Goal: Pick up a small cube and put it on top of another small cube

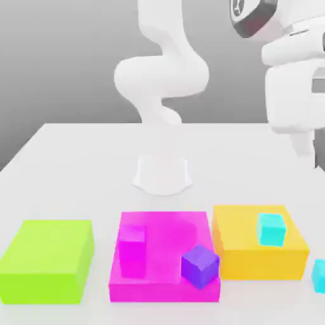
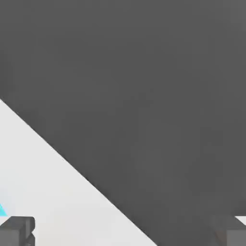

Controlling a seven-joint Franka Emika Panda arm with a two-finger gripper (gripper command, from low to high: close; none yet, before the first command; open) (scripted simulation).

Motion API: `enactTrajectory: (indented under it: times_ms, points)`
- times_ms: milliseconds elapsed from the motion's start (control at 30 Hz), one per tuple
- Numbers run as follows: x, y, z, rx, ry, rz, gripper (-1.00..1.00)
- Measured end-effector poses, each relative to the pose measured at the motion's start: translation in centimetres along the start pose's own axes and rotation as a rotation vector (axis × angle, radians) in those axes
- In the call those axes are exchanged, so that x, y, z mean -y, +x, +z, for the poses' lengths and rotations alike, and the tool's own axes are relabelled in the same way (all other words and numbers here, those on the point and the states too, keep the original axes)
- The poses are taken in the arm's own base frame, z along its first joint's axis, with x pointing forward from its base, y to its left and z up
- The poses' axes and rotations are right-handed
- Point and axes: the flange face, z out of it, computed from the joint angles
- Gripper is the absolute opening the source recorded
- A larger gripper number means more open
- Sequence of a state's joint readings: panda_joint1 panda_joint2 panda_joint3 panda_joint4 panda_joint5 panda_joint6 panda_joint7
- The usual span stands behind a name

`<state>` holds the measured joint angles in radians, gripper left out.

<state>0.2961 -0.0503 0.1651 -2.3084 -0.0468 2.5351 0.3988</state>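
One small cyan cube [image 1: 271, 229] sits on top of the yellow flat block [image 1: 249, 261]. A second small cyan cube [image 1: 318, 275] rests on the table at the exterior view's right edge, just right of the yellow block. My gripper [image 1: 310, 152] hangs high above these, near the exterior view's right edge, well clear of both cubes. In the hand view the gripper [image 2: 126, 233] is open, its two dark fingertips [image 2: 17, 230] set far apart with nothing between them. A sliver of cyan cube [image 2: 2, 210] peeks in beside one fingertip.
A green flat block [image 1: 46, 259] lies at the exterior view's left. The magenta flat block [image 1: 166, 232] in the middle carries a magenta cube [image 1: 132, 249] and a purple cube [image 1: 200, 265]. The arm's base [image 1: 162, 172] stands behind them. The white table's edge [image 2: 72, 166] crosses the hand view.
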Motion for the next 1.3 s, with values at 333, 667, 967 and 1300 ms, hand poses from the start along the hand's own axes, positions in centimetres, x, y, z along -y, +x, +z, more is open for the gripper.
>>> enactTrajectory:
  times_ms: [333, 667, 967, 1300]
  points:
    - [8.7, -10.0, 16.8, 0.254, -0.003, -0.419, 0.0]
    - [9.1, -13.1, 24.4, 0.282, -0.001, -0.464, -1.0]
    - [10.3, -12.0, 18.0, 0.288, 0.022, -0.468, -1.0]
    - [-8.2, -7.2, 9.4, 0.267, -0.081, 0.204, -1.0]
